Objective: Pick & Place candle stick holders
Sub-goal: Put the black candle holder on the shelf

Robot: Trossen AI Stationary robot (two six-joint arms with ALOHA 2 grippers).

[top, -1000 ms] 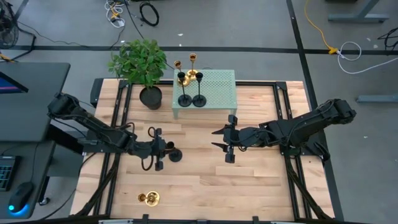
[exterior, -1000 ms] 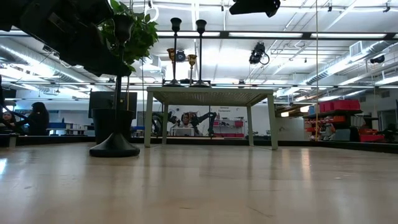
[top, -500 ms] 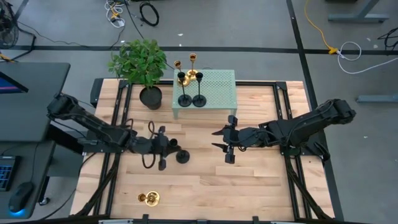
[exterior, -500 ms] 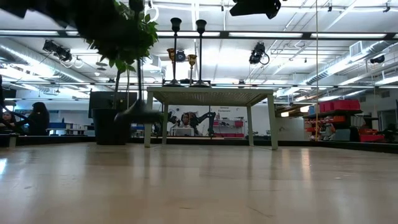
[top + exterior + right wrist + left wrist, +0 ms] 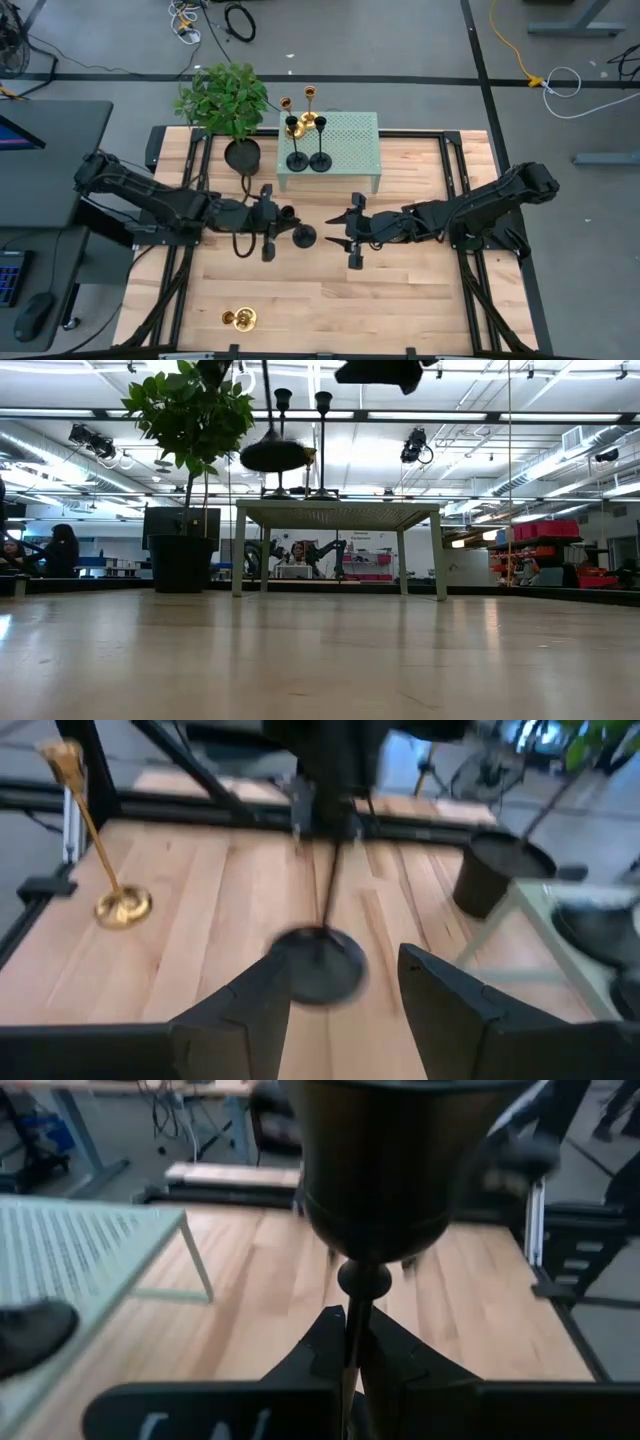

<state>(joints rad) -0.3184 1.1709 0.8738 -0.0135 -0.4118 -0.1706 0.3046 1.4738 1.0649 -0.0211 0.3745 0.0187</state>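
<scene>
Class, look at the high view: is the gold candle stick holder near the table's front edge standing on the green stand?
No: that gold candle stick holder rests on the wooden table, apart from the green stand.

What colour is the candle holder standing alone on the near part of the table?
Shiny gold candle holder, best seen in the high view.

Overhead downward, table-level sideways, two close wrist views (shared green stand (image 5: 345, 130)).

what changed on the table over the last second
The left gripper, fingers shut on the black holder, lifted it off the table and carried it, tipped sideways, toward the centre. The right gripper, fingers open, moved in to meet it. The gold holder, the plant and the holders on the green stand stayed put.
</scene>
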